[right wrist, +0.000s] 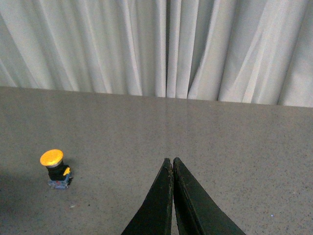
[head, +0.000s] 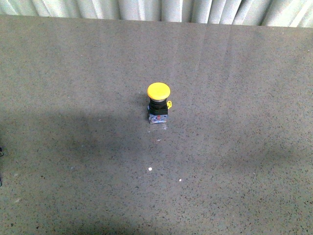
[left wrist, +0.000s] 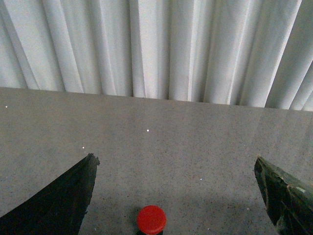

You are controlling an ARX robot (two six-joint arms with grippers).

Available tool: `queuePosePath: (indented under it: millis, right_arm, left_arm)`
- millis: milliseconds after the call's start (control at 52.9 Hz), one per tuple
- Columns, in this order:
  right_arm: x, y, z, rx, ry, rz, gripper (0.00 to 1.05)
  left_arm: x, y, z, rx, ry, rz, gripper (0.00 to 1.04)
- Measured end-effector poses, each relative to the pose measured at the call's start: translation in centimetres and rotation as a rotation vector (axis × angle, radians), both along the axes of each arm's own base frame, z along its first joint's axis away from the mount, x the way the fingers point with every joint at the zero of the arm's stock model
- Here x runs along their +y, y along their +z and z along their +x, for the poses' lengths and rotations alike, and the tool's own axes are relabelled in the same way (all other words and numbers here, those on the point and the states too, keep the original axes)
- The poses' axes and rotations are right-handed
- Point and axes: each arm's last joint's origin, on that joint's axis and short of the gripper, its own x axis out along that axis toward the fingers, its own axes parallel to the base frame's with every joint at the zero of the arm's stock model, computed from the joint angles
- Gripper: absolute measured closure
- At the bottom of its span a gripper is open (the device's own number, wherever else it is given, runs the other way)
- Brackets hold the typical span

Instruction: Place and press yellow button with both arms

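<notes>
The yellow button (head: pixel 158 103) stands upright near the middle of the grey table (head: pixel 234 147), with a round yellow cap, black collar, small yellow side tab and bluish-grey base. Neither gripper shows in the front view. In the left wrist view my left gripper (left wrist: pixel 174 157) is open and empty. A round cap (left wrist: pixel 151 219) that looks red in that view sits low between its wide-apart fingers, close to the camera. In the right wrist view my right gripper (right wrist: pixel 170 159) is shut on nothing. The button (right wrist: pixel 55 168) stands well off to one side of it, apart.
A white pleated curtain (head: pixel 161 10) hangs behind the table's far edge. Soft shadows lie on the table's near left part. A few small white specks (head: pixel 149 169) lie in front of the button.
</notes>
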Motion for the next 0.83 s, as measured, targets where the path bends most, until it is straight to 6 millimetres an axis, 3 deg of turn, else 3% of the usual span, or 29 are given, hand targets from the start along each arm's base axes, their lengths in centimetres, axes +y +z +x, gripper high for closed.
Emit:
queuePosePath:
  millis: [151, 378, 473, 832]
  right_arm:
    - [0.00, 0.00, 0.00, 0.000, 0.000, 0.000, 0.80]
    - [0.00, 0.00, 0.00, 0.000, 0.000, 0.000, 0.24]
    - [0.00, 0.00, 0.00, 0.000, 0.000, 0.000, 0.09]
    - [0.00, 0.00, 0.00, 0.000, 0.000, 0.000, 0.09]
  left_arm:
    - [0.00, 0.00, 0.00, 0.000, 0.000, 0.000, 0.09]
    - [0.00, 0.00, 0.00, 0.000, 0.000, 0.000, 0.09]
    - [0.00, 0.00, 0.00, 0.000, 0.000, 0.000, 0.09]
    - [0.00, 0.00, 0.00, 0.000, 0.000, 0.000, 0.09]
